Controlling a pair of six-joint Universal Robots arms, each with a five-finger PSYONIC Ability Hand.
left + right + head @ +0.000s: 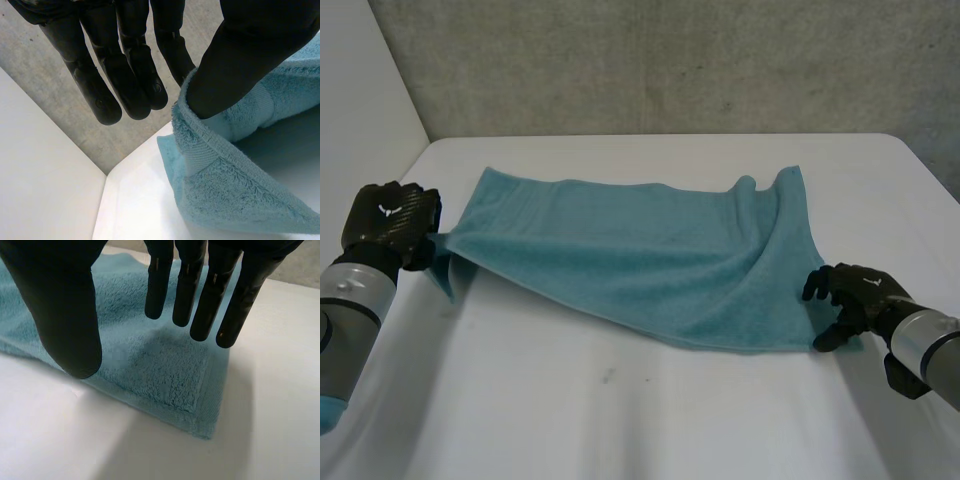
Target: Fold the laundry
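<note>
A teal towel (640, 260) lies spread across the white table (620, 420), rumpled along its right side. My left hand (390, 225) is at the towel's near left corner and holds it lifted off the table. In the left wrist view the thumb (240, 60) presses on the towel's hemmed edge (220, 165). My right hand (855, 295) hovers at the near right corner. In the right wrist view its fingers (200, 285) are straight and spread from the thumb (65, 305) above the flat corner (170, 375), holding nothing.
A grey wall (670, 60) stands behind the table's far edge, and a white wall (360, 90) runs along the left side. Bare white tabletop stretches in front of the towel and to its right (280, 390).
</note>
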